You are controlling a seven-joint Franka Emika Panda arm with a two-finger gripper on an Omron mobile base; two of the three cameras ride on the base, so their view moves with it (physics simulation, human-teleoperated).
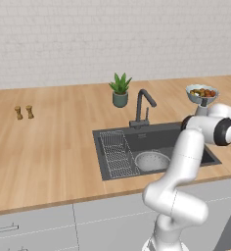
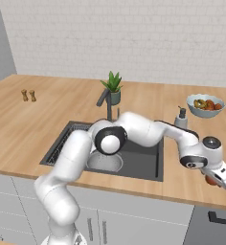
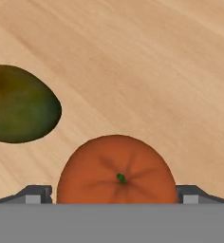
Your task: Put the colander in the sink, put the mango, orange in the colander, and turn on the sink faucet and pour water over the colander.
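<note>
The orange (image 3: 116, 175) lies on the wooden counter, stem up, between the two fingertips of my open gripper (image 3: 115, 195). One fingertip (image 3: 35, 194) stands on each side of it, close to its skin. A dark green mango (image 3: 19, 104) rests on the counter just beyond, apart from the orange. In the right base view the hand hangs low over the counter right of the sink, with the orange (image 2: 210, 180) peeking out beneath it. The silver colander (image 1: 152, 161) sits inside the dark sink (image 1: 156, 135). Behind the basin stands the gooseneck faucet (image 1: 143, 105); no water runs.
A wire rack (image 1: 116, 152) fills the sink's left side. A potted plant (image 1: 120, 90) stands behind the faucet, a soap dispenser (image 2: 181, 118) and a fruit bowl (image 2: 206, 106) at the back right. Two small shakers (image 1: 23, 112) are far left. The counter's front edge is near the hand.
</note>
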